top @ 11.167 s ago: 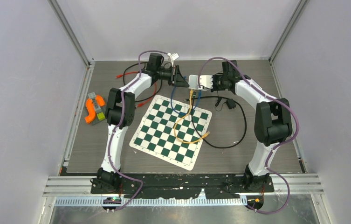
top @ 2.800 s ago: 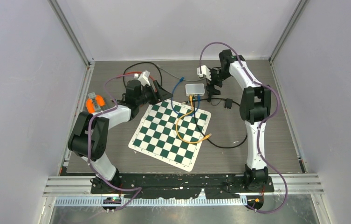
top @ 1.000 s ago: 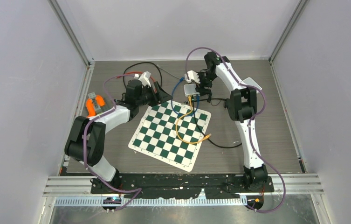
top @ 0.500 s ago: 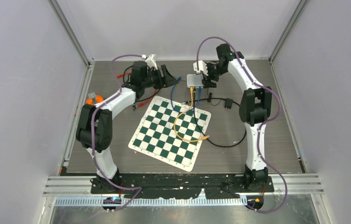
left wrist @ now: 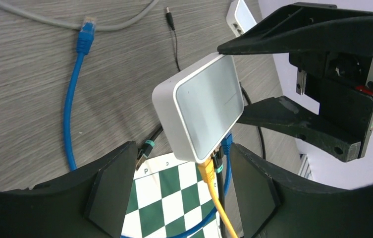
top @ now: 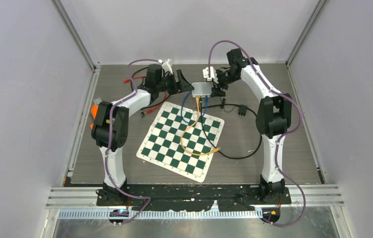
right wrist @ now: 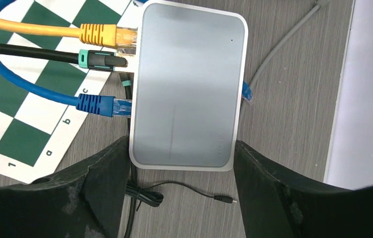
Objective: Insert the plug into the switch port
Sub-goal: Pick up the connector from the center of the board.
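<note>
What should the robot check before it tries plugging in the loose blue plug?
1. Loose blue plastic plug lies in sight on the grey wood-grain table: ok.
2. Plug is held: not ok; the left gripper is open and empty.
3. Right gripper straddles the flat silver-grey rectangular switch box: ok.
4. Its fingers actually touch the box: cannot tell.
5. Free port beside the plugged-in yellow cable plug: cannot tell.

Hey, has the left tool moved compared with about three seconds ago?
Yes. The left tool has gone from the chessboard's far left corner farther back and to the right, and now sits beside the switch.
</note>
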Action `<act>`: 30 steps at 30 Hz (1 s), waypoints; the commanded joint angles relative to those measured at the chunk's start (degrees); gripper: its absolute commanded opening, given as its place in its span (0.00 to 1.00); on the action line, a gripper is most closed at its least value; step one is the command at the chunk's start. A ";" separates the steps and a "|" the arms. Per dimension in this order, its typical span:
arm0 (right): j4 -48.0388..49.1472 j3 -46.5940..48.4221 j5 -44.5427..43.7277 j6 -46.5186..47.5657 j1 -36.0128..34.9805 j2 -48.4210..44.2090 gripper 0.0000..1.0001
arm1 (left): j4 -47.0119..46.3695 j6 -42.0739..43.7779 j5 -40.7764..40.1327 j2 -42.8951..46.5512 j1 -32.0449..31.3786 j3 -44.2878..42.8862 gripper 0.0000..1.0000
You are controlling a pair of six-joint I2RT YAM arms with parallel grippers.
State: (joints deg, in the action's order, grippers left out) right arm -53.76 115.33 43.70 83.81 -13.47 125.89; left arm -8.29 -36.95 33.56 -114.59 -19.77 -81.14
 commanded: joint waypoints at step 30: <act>15.24 -9.69 5.69 -11.56 0.46 -10.19 0.49 | -22.28 -22.37 8.62 -8.65 -0.18 -4.73 0.31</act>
State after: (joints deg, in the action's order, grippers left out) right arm -43.27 105.41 47.31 76.47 -13.06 120.20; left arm -24.25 -55.79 39.64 -122.41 -19.77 -83.55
